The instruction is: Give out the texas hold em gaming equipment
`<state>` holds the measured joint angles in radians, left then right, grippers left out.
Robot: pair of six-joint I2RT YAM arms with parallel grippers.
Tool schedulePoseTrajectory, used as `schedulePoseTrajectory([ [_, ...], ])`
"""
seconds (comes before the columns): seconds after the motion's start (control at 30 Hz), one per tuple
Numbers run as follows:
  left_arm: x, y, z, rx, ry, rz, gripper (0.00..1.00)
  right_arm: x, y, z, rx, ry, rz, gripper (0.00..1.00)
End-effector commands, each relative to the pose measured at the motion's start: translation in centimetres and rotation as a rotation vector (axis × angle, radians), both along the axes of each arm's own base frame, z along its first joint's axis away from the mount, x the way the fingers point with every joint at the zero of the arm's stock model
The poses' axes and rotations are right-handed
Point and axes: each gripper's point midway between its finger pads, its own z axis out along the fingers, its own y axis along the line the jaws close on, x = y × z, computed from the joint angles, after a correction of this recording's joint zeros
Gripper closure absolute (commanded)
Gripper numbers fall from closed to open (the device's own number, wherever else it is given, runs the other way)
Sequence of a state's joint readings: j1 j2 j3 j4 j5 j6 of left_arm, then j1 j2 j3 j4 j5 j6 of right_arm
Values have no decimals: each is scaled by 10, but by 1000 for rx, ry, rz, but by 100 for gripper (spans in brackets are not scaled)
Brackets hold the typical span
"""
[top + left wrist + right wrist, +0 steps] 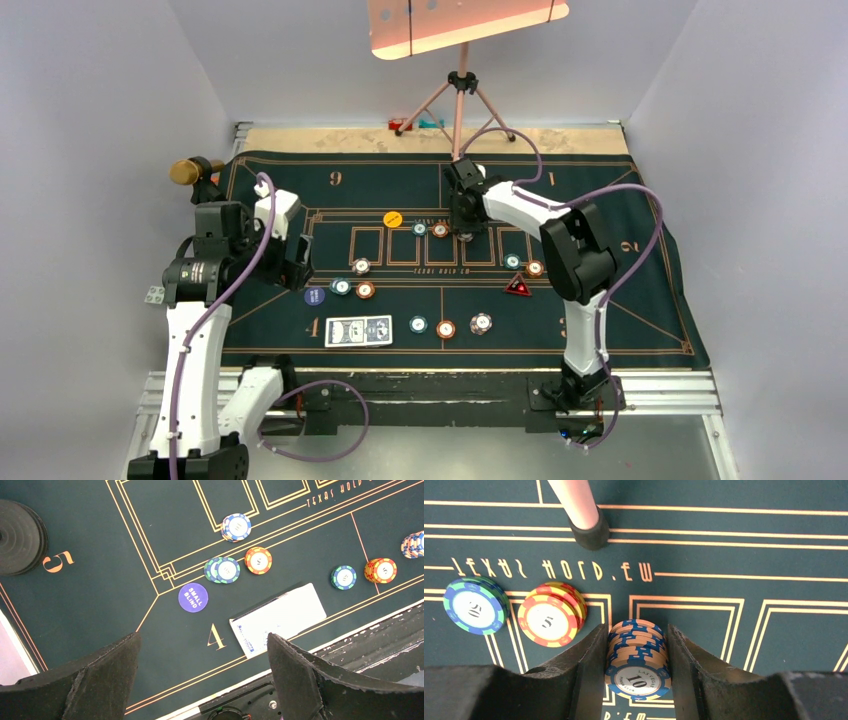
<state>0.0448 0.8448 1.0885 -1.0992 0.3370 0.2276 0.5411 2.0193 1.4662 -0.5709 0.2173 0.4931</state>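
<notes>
My right gripper (pixel 638 630) is shut on a stack of tan-and-blue "10" chips (pixel 638 660), standing on the mat's centre boxes (pixel 465 228). Just left of it stand a green-and-blue stack (pixel 474 605) and a red-and-yellow stack (pixel 550 617). My left gripper (pixel 204 636) hangs open and empty over the "4" seat. The blue-backed cards (pixel 358 331) lie there, with the blue small-blind disc (pixel 193 597) beside them. A yellow disc (pixel 393 218) and a red triangular marker (pixel 517 286) also lie on the mat. More chip stacks sit at seat 4 (pixel 352 288), the front (pixel 445 329) and the right (pixel 524 265).
The dark green felt mat (pixel 600 200) covers the table. A pink tripod (pixel 462 85) stands at the back, one foot (pixel 589 527) just beyond my right gripper. A brass-topped object (pixel 185 172) is at the far left. A metal rail (pixel 680 390) runs along the near edge.
</notes>
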Motion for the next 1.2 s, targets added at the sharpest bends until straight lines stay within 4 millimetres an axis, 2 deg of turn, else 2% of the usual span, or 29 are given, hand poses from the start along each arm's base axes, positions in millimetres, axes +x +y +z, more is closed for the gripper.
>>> schedulePoseTrajectory([
  [0.0, 6, 1, 10, 2, -46, -1, 0, 23, 8, 12, 23, -65, 4, 89],
  [0.17, 6, 0, 12, -2, -48, 0, 0, 20, 8, 2, 21, -40, 4, 87],
  [0.23, 5, 1, 11, 2, -47, 1, 0, 18, 7, -2, 15, -26, 1, 76],
  [0.33, 4, 2, 10, 9, -49, 3, 0, 17, 7, -4, 15, -14, -2, 49],
  [0.4, 3, 3, 10, 12, -50, 4, 0, 17, 8, 2, 20, -22, -2, 36],
  [0.47, 2, 3, 10, 13, -50, 6, 0, 19, 8, 12, 25, -40, -4, 30],
  [0.57, 2, 3, 10, 13, -51, 5, 0, 22, 7, 33, 32, -76, -1, 26],
  [0.7, 1, 2, 10, 10, -51, 7, 0, 23, 1, 73, 41, -147, -13, 25],
  [0.77, 1, 2, 10, 10, -53, 7, 0, 15, -2, 92, 55, -175, -8, 25],
  [0.87, 0, 2, 11, 11, -56, 6, 0, -12, -6, 110, 67, -192, 14, 24],
  [0.93, 0, 2, 12, 8, -58, 3, 0, -39, -6, 112, 68, -188, 43, 22],
  [1.03, 1, 1, 12, 5, -59, -2, 0, -87, -2, 104, 56, -152, 94, 18],
  [1.17, 2, 0, 10, 4, -49, -4, 0, -145, -3, 77, 37, -67, 125, 14],
])
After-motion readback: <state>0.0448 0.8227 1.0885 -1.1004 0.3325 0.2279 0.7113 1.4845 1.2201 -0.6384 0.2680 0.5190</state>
